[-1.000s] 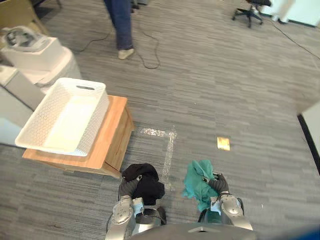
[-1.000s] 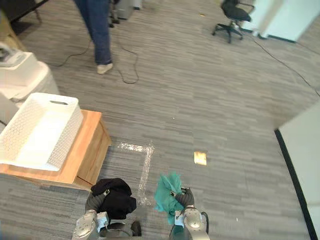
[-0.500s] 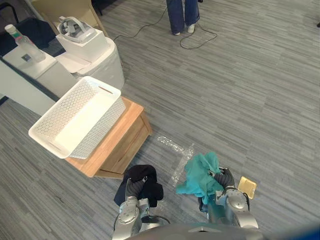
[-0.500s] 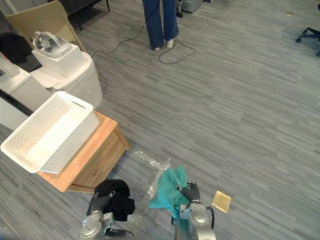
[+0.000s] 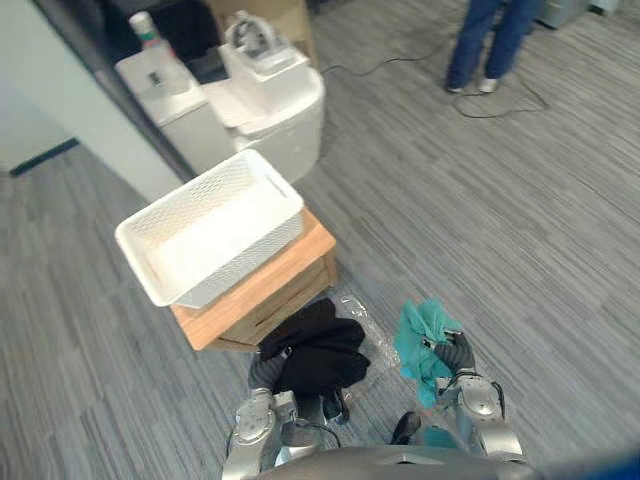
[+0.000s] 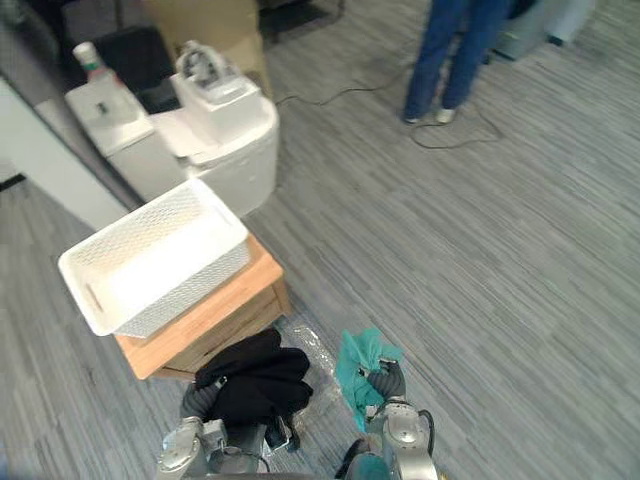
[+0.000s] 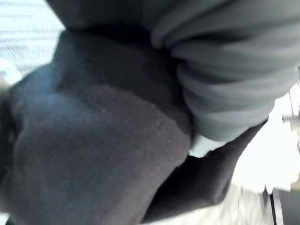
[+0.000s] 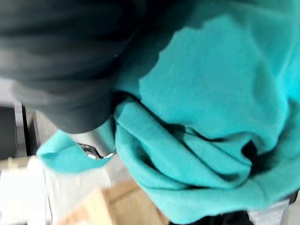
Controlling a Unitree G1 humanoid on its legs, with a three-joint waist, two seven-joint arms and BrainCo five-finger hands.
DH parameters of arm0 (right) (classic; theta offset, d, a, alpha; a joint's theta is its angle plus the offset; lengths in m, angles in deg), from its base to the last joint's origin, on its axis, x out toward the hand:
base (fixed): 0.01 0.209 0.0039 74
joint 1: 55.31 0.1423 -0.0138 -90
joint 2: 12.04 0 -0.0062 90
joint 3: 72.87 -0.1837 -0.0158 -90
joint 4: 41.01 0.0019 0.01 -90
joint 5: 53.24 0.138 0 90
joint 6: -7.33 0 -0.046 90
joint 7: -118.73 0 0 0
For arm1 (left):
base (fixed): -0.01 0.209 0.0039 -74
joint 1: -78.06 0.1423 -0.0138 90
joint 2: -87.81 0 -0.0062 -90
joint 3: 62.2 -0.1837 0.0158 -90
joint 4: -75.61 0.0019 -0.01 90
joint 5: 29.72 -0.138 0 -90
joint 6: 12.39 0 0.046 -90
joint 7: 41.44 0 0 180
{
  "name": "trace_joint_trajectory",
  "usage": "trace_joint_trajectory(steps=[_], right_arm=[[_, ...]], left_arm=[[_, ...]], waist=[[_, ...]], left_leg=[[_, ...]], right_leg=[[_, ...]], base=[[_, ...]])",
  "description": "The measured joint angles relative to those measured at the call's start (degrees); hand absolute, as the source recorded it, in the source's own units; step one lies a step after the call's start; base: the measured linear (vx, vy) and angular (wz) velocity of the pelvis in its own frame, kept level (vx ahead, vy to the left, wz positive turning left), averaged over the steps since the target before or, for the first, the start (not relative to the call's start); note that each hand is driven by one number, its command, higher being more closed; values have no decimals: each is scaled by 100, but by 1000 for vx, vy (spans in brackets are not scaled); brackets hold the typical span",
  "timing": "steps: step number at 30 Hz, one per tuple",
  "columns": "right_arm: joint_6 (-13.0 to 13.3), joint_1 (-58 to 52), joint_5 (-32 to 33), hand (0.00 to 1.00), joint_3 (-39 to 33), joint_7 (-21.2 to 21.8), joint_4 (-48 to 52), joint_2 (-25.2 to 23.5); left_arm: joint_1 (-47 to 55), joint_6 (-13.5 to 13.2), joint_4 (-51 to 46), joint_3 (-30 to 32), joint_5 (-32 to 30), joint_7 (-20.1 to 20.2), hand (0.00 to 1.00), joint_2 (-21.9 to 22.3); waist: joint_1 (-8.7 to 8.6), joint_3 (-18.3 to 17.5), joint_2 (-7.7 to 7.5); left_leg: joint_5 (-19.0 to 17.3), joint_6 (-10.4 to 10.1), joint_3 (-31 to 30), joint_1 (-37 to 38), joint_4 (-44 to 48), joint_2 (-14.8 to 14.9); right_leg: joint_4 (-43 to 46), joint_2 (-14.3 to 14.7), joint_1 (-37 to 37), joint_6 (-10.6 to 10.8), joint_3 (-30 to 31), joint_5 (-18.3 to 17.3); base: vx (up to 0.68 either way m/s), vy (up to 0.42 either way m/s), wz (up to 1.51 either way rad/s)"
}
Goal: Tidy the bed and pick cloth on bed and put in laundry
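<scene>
My left hand [image 5: 265, 372] is shut on a bunched black cloth [image 5: 318, 347], held low in front of me; in the left wrist view the black cloth [image 7: 93, 140] lies against the dark ribbed cover. My right hand [image 5: 458, 357] is shut on a teal cloth [image 5: 420, 335], which shows as teal folds [image 8: 206, 117] in the right wrist view. A white perforated laundry basket [image 5: 210, 226] stands on a low wooden box [image 5: 285, 285] just ahead and to the left of the black cloth.
Behind the basket stand a white rounded unit [image 5: 265, 105] with a headset on top and a white counter with a bottle [image 5: 145, 28]. A person's legs [image 5: 490, 40] stand far right by a black cable on the grey floor. A clear plastic scrap [image 5: 375, 335] lies between my hands.
The camera has swung left: basket, box and white unit now sit nearer the middle, closer to the black cloth. Both hands still hold their cloths.
</scene>
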Motion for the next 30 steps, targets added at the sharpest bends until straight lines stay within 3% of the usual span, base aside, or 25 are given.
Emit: trace_joint_trajectory(steps=[5,7,8,9,10,11,12,13,15,16,17,18,21,23,28,29,30], right_arm=[[4,-41,-2,100,-12,4,81,-59],[7,-97,-6,100,-126,16,220,-149],[-3,-109,-10,100,-208,12,179,-179],[-4,-121,-12,100,-205,14,179,-184],[-6,-179,-17,100,-203,24,183,-218],[-9,-237,-19,100,-190,27,187,-269],[-8,-226,-20,100,-179,31,197,-290],[0,-217,-14,100,-181,37,243,-333],[16,-313,3,100,-181,39,243,-407],[22,-322,8,100,-183,36,249,-418],[26,-342,16,100,-185,29,250,-420],[49,-441,27,100,-207,2,250,-430],[71,-460,86,100,-234,-20,256,-360],[112,-381,129,100,-258,-18,300,-375],[107,-516,126,100,-423,-14,356,-364],[102,-493,126,100,-451,-16,353,-371],[100,-480,125,100,-459,-15,349,-362]], left_arm=[[88,35,-310,-14,-92,11,100,-80],[159,41,-420,-63,-159,55,100,-96],[209,75,-411,-52,-178,141,100,-172],[233,89,-410,-50,-185,146,100,-195],[320,176,-410,-42,-273,151,100,-251],[343,209,-408,-49,-283,144,100,-316],[334,213,-408,-47,-284,142,100,-372],[288,209,-409,-45,-288,138,100,-458],[239,180,-403,-54,-299,135,100,-504],[157,179,-374,-124,-340,135,100,-501],[119,166,-356,-187,-339,135,100,-516],[9,134,-209,-297,-336,138,100,-565],[-3,125,51,-331,-338,145,100,-342],[141,127,72,-384,-339,216,100,-308],[156,127,73,-531,-332,390,100,-311],[151,124,73,-519,-330,393,100,-344],[162,116,75,-527,-330,400,100,-355]], waist=[[-18,-53,-125],[-127,-108,-75],[-231,-92,-196],[-226,-102,-242],[-252,-153,-341],[-349,-168,-341],[-390,-161,-284],[-522,-114,-189],[-614,-68,-74],[-663,-91,-106],[-667,-90,-106],[-652,-144,-260],[-570,-259,-38],[-640,-288,94],[-630,-284,87],[-626,-271,42],[-635,-276,-1]], left_leg=[[-31,63,338,215,83,-49],[-343,-30,446,444,-493,-115],[-456,129,475,750,-859,-315],[-427,150,447,787,-916,-378],[-403,203,248,951,-1062,-593],[-402,201,26,1055,-1128,-632],[-400,198,-117,1075,-1130,-598],[-389,179,-399,1163,-1134,-519],[-382,100,-851,1290,-1128,-487],[-389,-40,-1137,1325,-1128,-491],[-385,-112,-1245,1340,-1120,-511],[-373,-226,-1430,1412,-1127,-657],[-343,-569,-1488,1579,-1275,-549],[-267,-771,-1356,1589,-1368,-415],[-248,-805,-1122,1689,-931,-343],[-279,-868,-1014,1452,-371,-341],[-429,-773,-877,1323,-161,-299]], right_leg=[[591,-174,347,211,-395,152],[1494,-296,173,202,-539,147],[2682,-764,-88,-8,-584,68],[2972,-896,-159,-108,-586,86],[4059,-1341,-582,-894,-509,189],[4760,-1290,-1107,-905,109,-162],[4880,-1078,-1356,-715,477,-310],[4785,-646,-1675,-383,998,-593],[4021,-5,-2073,-373,1651,-1017],[3180,332,-2230,-394,2092,-1044],[2715,436,-2234,-329,2241,-991],[1626,412,-2156,-432,2328,-348],[1249,445,-1890,-514,2122,-208],[793,578,-1618,-610,1919,-97],[230,628,-1026,-589,1866,59],[23,500,-908,-583,1905,174],[-28,431,-900,-559,1927,198]], base=[[159,28,85],[75,62,99],[142,77,71],[216,54,74],[240,-3,66],[250,0,81],[284,16,111],[283,10,115],[305,-36,142],[212,-75,135],[318,-163,153],[217,-139,123],[269,-143,58],[219,-81,25],[141,-22,7],[55,83,-5],[32,89,-6]])
